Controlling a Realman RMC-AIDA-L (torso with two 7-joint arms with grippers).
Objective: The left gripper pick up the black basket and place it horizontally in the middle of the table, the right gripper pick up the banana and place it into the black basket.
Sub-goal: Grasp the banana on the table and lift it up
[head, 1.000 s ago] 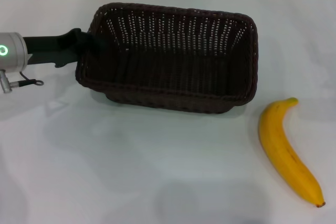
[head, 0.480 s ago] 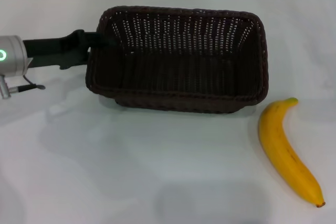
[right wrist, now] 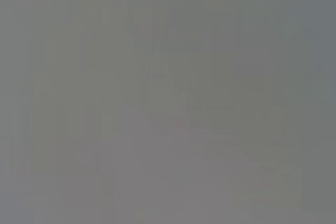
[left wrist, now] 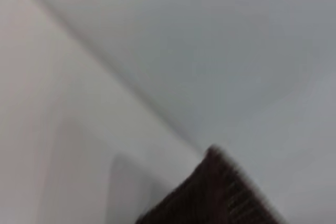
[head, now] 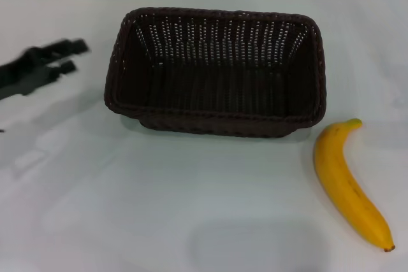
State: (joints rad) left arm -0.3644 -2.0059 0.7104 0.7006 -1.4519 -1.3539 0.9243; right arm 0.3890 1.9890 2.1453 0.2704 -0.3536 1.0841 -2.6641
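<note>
The black basket [head: 217,71] stands flat on the white table [head: 159,208], its long side running left to right, at the middle back. A corner of it shows in the left wrist view [left wrist: 220,198]. My left gripper [head: 73,55] is to the left of the basket, clear of its rim, with its two black fingers apart and empty. The yellow banana [head: 347,183] lies on the table to the front right of the basket, stem end toward the basket's corner. The right gripper is out of view; the right wrist view shows only plain grey.
The table's far edge runs along the top of the head view. Bare white tabletop lies in front of the basket and to its left.
My left gripper has let go of the basket's left rim and drawn back to the left. The basket turned to lie level and has stayed put since.
</note>
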